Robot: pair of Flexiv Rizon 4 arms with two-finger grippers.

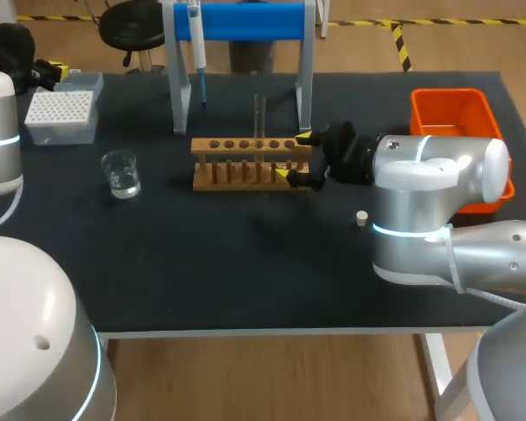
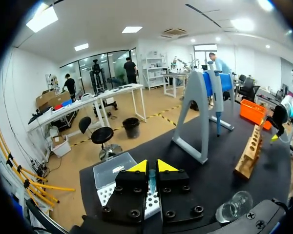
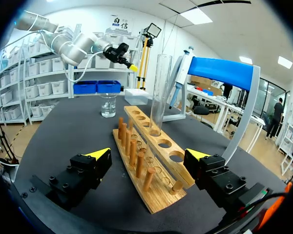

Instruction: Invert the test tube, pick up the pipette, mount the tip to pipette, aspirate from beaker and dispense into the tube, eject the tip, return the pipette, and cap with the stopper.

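Note:
A glass test tube stands upright in the wooden rack. My right gripper is open, its fingers on either side of the rack's right end without touching the tube. The pipette hangs on the blue stand. At the table's far left corner my left gripper holds a small clear item above the white tip box. The beaker holds clear liquid. A small stopper lies to the right of the rack.
An orange bin sits at the far right, partly behind my right arm. The stand's grey legs rise just behind the rack. Open black tabletop stretches in front of the rack.

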